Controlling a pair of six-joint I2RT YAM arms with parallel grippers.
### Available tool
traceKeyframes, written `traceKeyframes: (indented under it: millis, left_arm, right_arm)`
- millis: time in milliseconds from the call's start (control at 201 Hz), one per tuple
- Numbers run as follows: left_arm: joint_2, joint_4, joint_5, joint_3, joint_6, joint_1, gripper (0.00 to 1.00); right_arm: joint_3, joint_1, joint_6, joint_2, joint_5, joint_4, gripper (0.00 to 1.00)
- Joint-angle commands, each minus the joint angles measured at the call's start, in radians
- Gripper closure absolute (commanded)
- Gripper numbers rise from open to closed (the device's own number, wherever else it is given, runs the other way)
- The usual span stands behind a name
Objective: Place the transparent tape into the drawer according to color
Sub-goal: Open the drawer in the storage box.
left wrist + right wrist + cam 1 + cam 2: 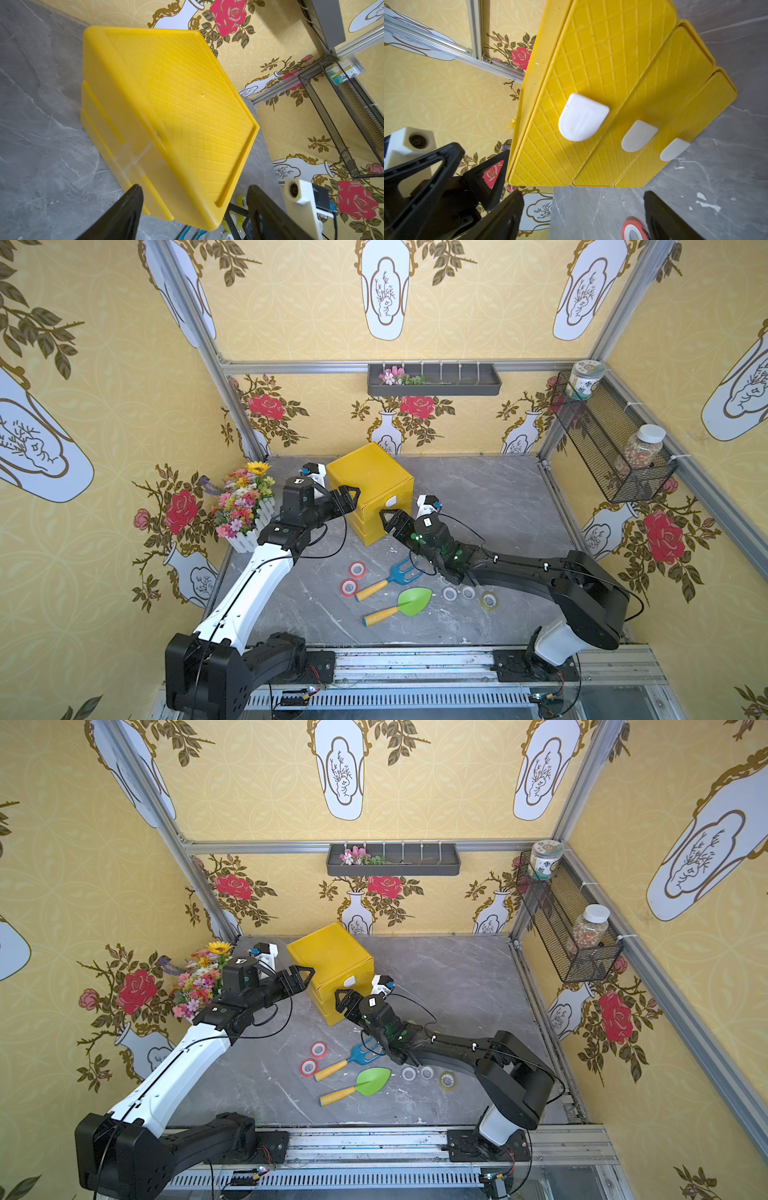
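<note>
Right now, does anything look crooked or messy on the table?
Yes. The yellow drawer box sits twisted, not square with the table edges. White flecks dot the gray top beside it.

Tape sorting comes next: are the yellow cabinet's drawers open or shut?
Shut: all three drawer fronts sit flush on the cabinet, with no inside showing.

1. I see a grey marbled bench [498, 510].
2. A yellow drawer unit [370, 472] stands toward the back, turned at an angle.
3. A white-fenced flower box [243, 510] sits at the left edge.
4. A far red tape roll [357, 569] and a near red tape roll [349, 587] lie flat beside a blue toy fork [390, 578].
5. A green toy trowel [409, 601] lies nearer me.
6. Right of it lie a whitish tape roll [449, 593], a second whitish roll [468, 592] and a yellowish tape roll [489, 600].
</note>
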Motion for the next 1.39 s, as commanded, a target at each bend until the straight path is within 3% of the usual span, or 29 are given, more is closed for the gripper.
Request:
traceKeyframes:
  millis: [0,378,896,1066,1295,1389]
  left_arm:
    - [0.02,-0.013,-0.041,0.014,0.022,-0.009,0.21]
    - [0.123,-0.08,-0.086,0.051,0.015,-0.012,0.35]
    - [0.144,-0.086,-0.079,0.053,0.014,-0.014,0.39]
    - [0.151,-0.087,-0.075,0.056,0.018,-0.014,0.41]
    - [0.157,-0.089,-0.069,0.056,0.018,-0.015,0.45]
    - [0.162,-0.09,-0.061,0.056,0.019,-0.015,0.52]
  right_arm:
    - [-0.001,0.002,0.05,0.014,0.025,0.114,0.09]
    - [0.008,-0.044,0.143,0.068,0.032,0.193,0.14]
    - [0.013,-0.085,0.176,0.137,0.055,0.319,0.2]
    - [0.027,-0.094,0.186,0.168,0.046,0.351,0.26]
    - [0.031,-0.099,0.186,0.194,0.039,0.397,0.3]
    - [0.032,-0.099,0.189,0.204,0.034,0.411,0.32]
